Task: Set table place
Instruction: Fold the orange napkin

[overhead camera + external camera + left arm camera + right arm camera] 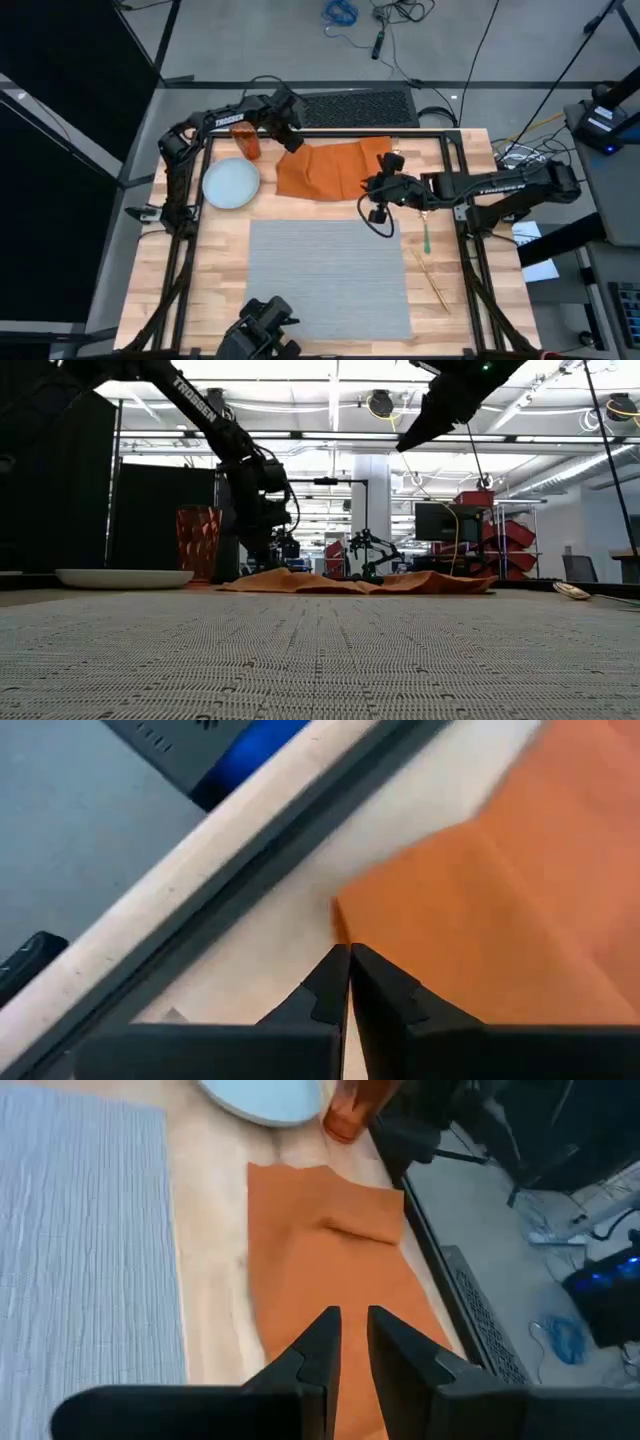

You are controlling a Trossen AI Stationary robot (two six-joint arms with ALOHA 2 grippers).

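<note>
On the light-wood butcher-block worktop (225, 260), a pale-blue round plate (231, 184) lies at the left, an orange faceted tumbler (246, 141) just behind it. The left claw (291, 137), fingers pressed together, hangs at the far-left corner of the crumpled orange cloth napkin (325, 170). The grey rectangular woven placemat (328, 275) lies bare at centre. The right claw (369, 189), fingers slightly parted, hovers over the napkin's right edge. Green-handled gold cutlery (426, 240) lies right of the placemat.

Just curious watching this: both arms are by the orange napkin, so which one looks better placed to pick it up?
Probably the left gripper: it sits at the napkin's corner edge, fingers shut. The right gripper hovers above the napkin's other end.
</note>
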